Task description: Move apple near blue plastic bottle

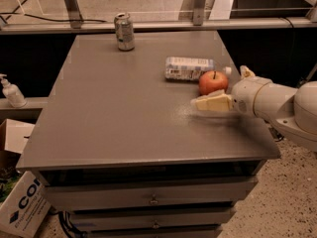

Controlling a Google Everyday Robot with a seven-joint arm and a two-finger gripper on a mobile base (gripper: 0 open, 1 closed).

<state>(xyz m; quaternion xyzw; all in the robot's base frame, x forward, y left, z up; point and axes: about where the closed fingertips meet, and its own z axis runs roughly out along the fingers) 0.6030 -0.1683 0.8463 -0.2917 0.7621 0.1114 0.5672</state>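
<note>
The red-orange apple [213, 82] stands on the grey table [124, 108] near the right edge. It touches or nearly touches the side of the blue plastic bottle [189, 67], which lies on its side just behind it with its white cap pointing right. My gripper [220, 87] reaches in from the right at table height and is open. One cream finger [210, 103] lies in front of the apple and the other [246, 72] behind and to its right, both apart from the fruit.
A silver drink can [124, 31] stands at the table's far edge. A white pump-top bottle [11, 91] sits on a ledge to the left. A cardboard box [22, 207] is on the floor at lower left. Drawers [153, 198] are under the tabletop.
</note>
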